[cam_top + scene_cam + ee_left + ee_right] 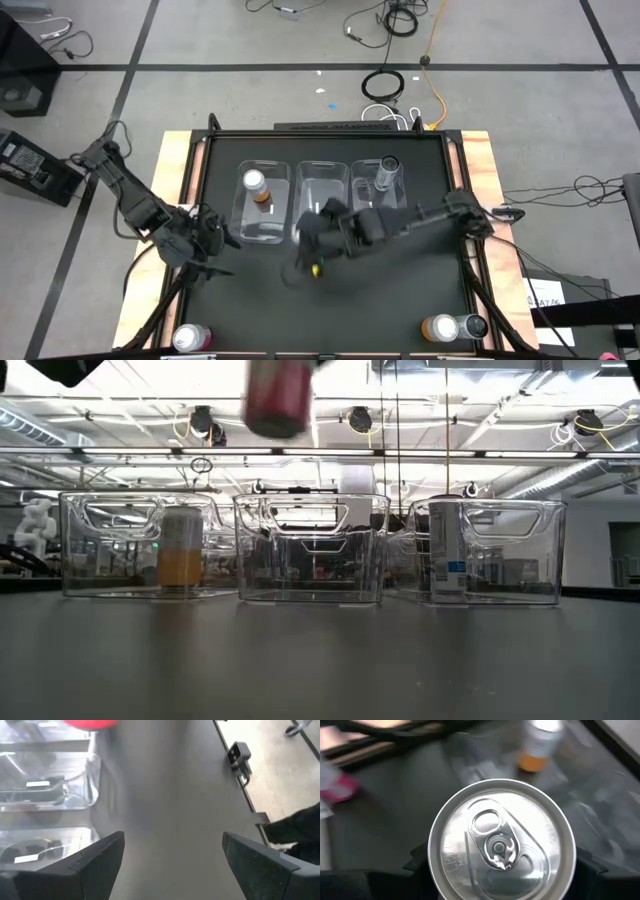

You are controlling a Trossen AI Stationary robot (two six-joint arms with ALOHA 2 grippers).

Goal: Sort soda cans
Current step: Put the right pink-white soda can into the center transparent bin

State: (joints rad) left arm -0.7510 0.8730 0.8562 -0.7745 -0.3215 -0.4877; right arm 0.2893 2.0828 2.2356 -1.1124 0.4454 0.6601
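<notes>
- Silver-topped and close under my right wrist, the pink can (502,842) sits clamped in my right end effector (322,232), lifted above the table (400,300) just in front of the middle bin (322,185).
- Carrying is the step, I judge; next comes lowering it into that bin.
- Left end effector (205,240) waits wide open, empty.
- Dark table; cabled floor (200,40) beyond.

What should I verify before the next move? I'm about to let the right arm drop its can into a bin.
1. Pink cylindrical soda can held by the right end effector, off the table: ok.
2. Middle clear plastic bin empty: ok.
3. Pink can centred over that bin: cannot tell, the arm hides it from above.
4. Orange can and silver can in the outer bins: ok.
5. Left end effector open, beside the bins: ok.
</notes>
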